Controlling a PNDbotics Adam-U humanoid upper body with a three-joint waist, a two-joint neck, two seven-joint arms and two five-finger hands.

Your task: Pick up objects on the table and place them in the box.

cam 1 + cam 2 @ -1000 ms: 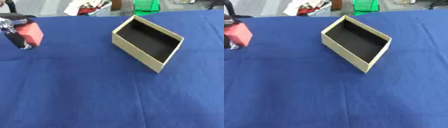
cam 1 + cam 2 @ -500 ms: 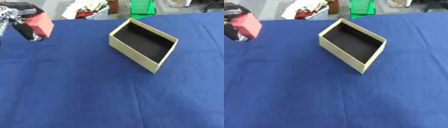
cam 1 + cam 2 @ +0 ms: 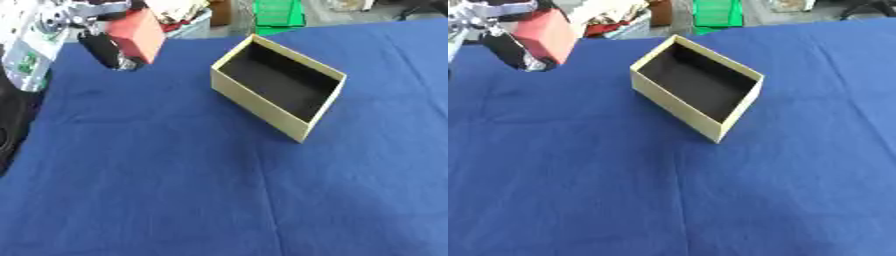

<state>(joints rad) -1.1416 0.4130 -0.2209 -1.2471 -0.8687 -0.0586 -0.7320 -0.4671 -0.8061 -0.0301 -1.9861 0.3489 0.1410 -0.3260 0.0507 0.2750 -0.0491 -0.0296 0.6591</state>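
Left hand [image 3: 105, 47] carries red block [image 3: 137, 34] at ten o'clock.
Fingers pinch it; swinging low toward the box [image 3: 262, 107] could clip its rim.

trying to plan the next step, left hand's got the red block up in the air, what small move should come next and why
Probably carry it rightward toward the open box. The left hand holds the red block aloft near the table's far left, still well short of the box's near wall, so releasing now would drop it onto the blue cloth.
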